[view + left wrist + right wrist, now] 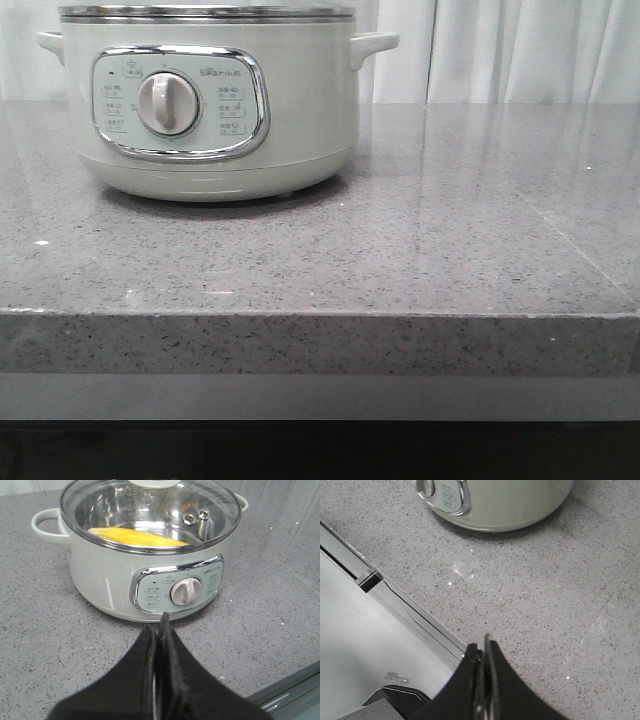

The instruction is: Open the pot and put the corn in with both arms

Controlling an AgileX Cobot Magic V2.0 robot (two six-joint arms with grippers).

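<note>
Corn lies inside the lidded pot, apart from both pressed-together pincers.

Speckled grey stone worktop with a glossy sheen, thick front edge, white pleated curtains behind its far edge

The pot stood on the left rear part of the countertop, with the corn lying inside it beneath the lid resting on its rim.
</note>
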